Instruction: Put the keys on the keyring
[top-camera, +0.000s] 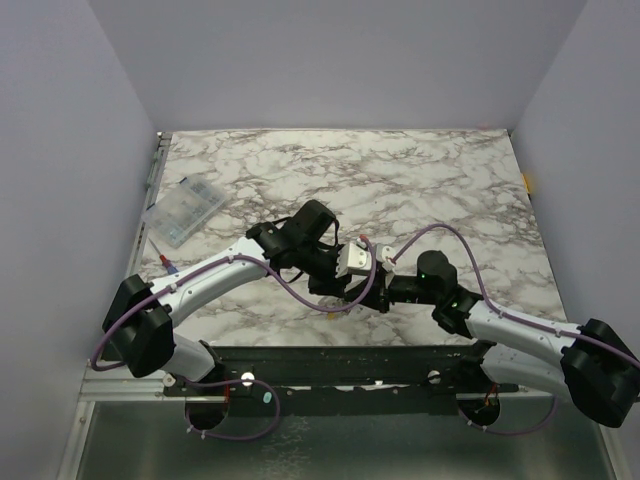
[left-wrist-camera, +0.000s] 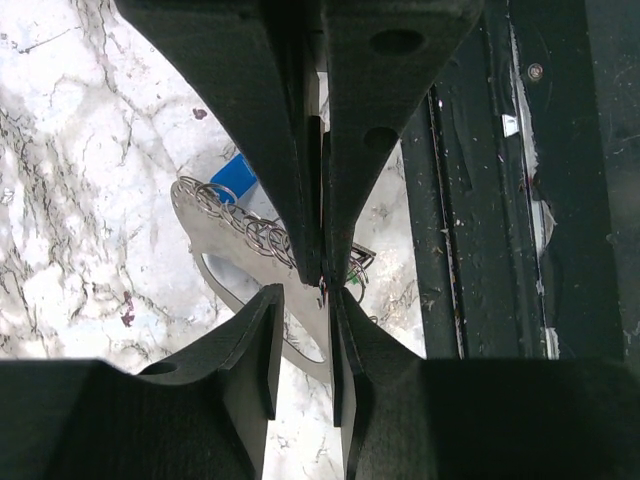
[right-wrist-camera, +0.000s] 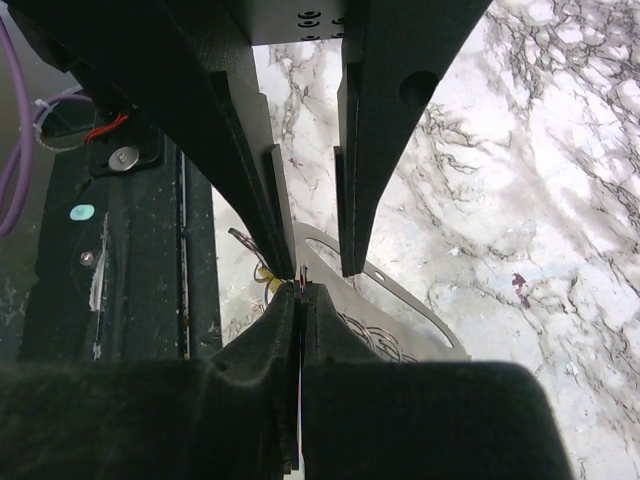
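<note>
The two grippers meet tip to tip over the marble near the table's front edge. My right gripper (right-wrist-camera: 300, 293) (top-camera: 385, 284) is shut on a thin wire edge with a rainbow sheen, which looks like the keyring (left-wrist-camera: 352, 262). My left gripper (left-wrist-camera: 306, 298) (top-camera: 352, 264) is open with nothing between its fingers, and one fingertip (right-wrist-camera: 283, 250) touches the right gripper's tip. Beneath them lie a flat silvery plate with an oval cutout (left-wrist-camera: 232, 252), a chain of small rings (left-wrist-camera: 246, 228), a key's blue head (left-wrist-camera: 238, 180) and a yellow bit (right-wrist-camera: 262, 276).
A clear plastic compartment box (top-camera: 185, 210) lies at the table's left side. The black base rail (left-wrist-camera: 480, 250) runs just beside the grippers along the near edge. Purple cables (top-camera: 455, 240) loop above the arms.
</note>
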